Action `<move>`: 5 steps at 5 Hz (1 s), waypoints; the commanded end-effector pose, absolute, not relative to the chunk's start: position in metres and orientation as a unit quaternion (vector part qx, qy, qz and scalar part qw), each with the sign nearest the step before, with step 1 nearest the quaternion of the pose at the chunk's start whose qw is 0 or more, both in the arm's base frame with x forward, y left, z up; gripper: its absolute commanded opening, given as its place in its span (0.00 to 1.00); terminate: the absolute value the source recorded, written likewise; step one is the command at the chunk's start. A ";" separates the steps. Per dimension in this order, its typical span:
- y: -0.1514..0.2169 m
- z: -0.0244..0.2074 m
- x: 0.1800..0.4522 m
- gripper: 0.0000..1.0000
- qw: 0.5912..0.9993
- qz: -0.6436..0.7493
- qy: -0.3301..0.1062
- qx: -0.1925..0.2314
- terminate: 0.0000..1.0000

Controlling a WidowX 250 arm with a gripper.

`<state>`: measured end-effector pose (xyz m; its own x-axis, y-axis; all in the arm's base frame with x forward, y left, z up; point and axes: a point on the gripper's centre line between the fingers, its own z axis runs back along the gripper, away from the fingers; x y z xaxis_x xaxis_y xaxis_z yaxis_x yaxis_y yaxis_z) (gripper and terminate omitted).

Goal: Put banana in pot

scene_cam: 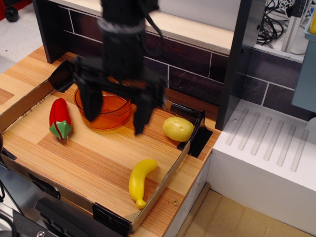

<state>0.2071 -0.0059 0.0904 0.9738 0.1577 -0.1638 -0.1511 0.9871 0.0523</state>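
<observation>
The yellow toy banana (140, 179) lies on the wooden tray floor near the front right corner, stem end toward the front. The orange translucent pot (109, 111) stands at the back left of the tray, partly hidden behind my arm. My black gripper (117, 113) hangs open and empty over the pot's front edge, blurred by motion, with one finger (92, 105) at the left and the other finger (142, 112) at the right. It is well above and behind the banana.
A red pepper with a green stem (59, 118) lies at the tray's left. A pale-yellow potato-like lump (178, 129) sits at the right by the tray wall (168, 175). A dark brick back wall (197, 64) and a white drainboard (269, 148) stand to the right.
</observation>
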 end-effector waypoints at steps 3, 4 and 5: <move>-0.012 0.029 0.216 1.00 0.995 0.093 0.022 0.008 0.00; -0.016 0.023 0.214 1.00 0.996 0.091 0.023 0.006 0.00; -0.018 0.014 0.212 1.00 0.995 0.092 0.033 0.013 0.00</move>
<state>0.2089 -0.0178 0.0108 0.9795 0.1852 -0.0795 -0.1826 0.9824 0.0390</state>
